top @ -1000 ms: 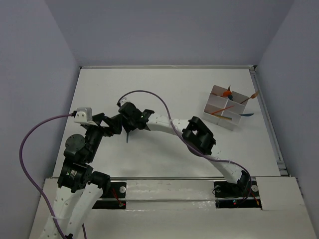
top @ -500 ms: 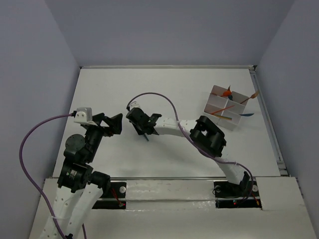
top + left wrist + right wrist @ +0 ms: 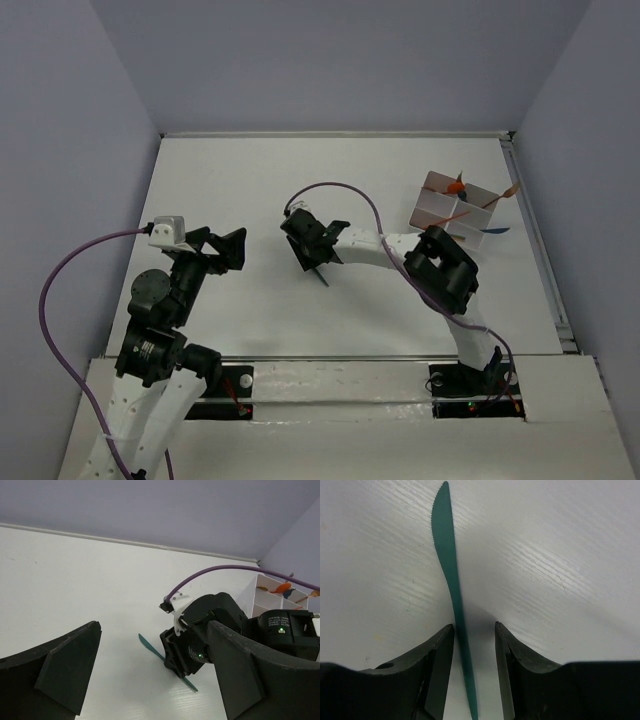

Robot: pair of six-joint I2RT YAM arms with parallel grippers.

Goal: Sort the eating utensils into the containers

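Note:
A teal plastic knife lies on the white table, blade pointing away from my right gripper. That gripper is open and straddles the knife's handle, which runs close along the left finger, with a gap to the other finger. From above, the knife pokes out under the right gripper at mid-table. My left gripper is open and holds nothing, to the left of the knife. The containers, a white divided box at the right, hold orange utensils.
A purple cable arcs over the right arm. A second purple cable loops at the left of the left arm. A raised rail runs along the table's right edge, just past the box.
My right gripper has drawn away from the left gripper and moved right across the table, taking the teal knife along. Its jaws narrowed, then widened again. The left arm stayed put.

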